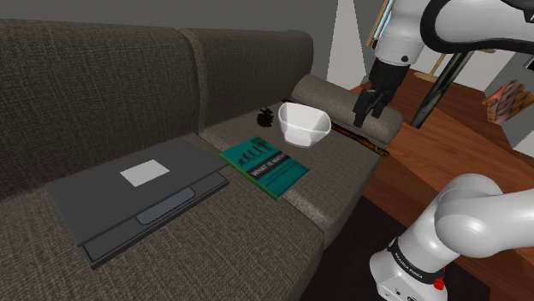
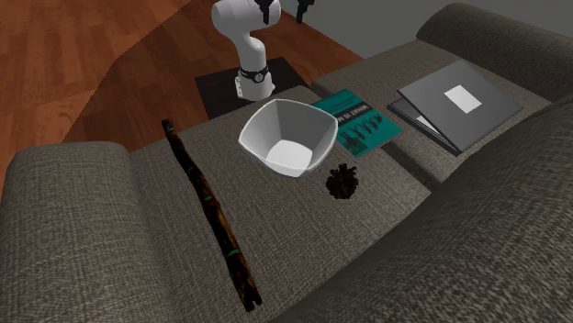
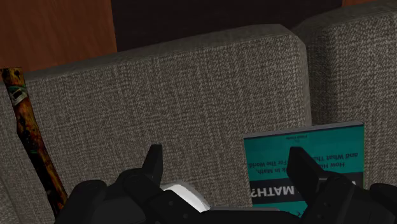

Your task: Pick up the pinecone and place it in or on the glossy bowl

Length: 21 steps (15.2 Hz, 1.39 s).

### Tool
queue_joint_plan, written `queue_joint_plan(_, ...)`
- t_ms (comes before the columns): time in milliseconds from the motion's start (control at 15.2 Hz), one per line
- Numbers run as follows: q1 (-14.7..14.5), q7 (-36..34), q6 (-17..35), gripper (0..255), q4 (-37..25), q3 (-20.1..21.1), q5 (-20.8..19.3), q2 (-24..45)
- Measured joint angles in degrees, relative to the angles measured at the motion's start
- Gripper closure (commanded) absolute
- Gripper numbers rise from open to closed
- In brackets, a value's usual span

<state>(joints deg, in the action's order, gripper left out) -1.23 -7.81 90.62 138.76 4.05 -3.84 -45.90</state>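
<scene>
On the sofa's (image 1: 103,94) end seat cushion, close under the backrest: dark pinecone (image 1: 266,117) (image 2: 343,181). Lies just beside the white bowl (image 1: 304,124) (image 2: 286,138), on its backrest side, with a thin strip of fabric between the two in the second exterior view. Bowl upright, squarish, glossy. Toward the cushion seam, just beside the bowl, teal book (image 1: 265,165) (image 2: 360,122) (image 3: 305,162), flat, cover up. Past the seam, on the next cushion, flat grey laptop (image 1: 137,197) (image 2: 459,101) with a pale label on its lid. Lying on the seat cushion alongside the armrest (image 1: 342,98), long dark patterned stick (image 2: 216,220) (image 3: 28,133). High above the end seat cushion, black gripper (image 1: 370,107) (image 3: 226,159) on the white arm (image 1: 411,34): hangs pointing down, fingers (image 3: 153,159) spread wide apart, holding nothing, well apart from the pinecone. Beyond the sofa's front edge, wood floor (image 1: 462,128).
</scene>
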Motion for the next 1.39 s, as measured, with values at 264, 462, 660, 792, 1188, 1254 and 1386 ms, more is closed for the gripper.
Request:
queue_joint_plan(264, 0.5, -0.8, 3.6, 0, -0.9, 0.1, -0.1, 4.2)
queue_joint_plan(462, 0.9, -2.3, 8.8, 0, -2.2, 0.7, -0.1, 10.2)
queue_joint_plan(660, 1.6, -3.5, 12.9, 0, -5.1, 0.9, -0.5, 16.7)
queue_joint_plan(792, 2.0, -4.4, 15.6, 0, -6.7, 1.1, -0.8, 20.7)
queue_joint_plan(1188, 3.1, -6.9, 22.2, 0, -14.1, 1.4, -2.1, 33.6)
queue_joint_plan(1254, 3.2, -7.3, 22.9, 0, -15.7, 1.5, -2.3, 35.8)
queue_joint_plan(1386, 3.4, -8.2, 24.6, 0, -18.6, 1.5, -2.8, 40.0)
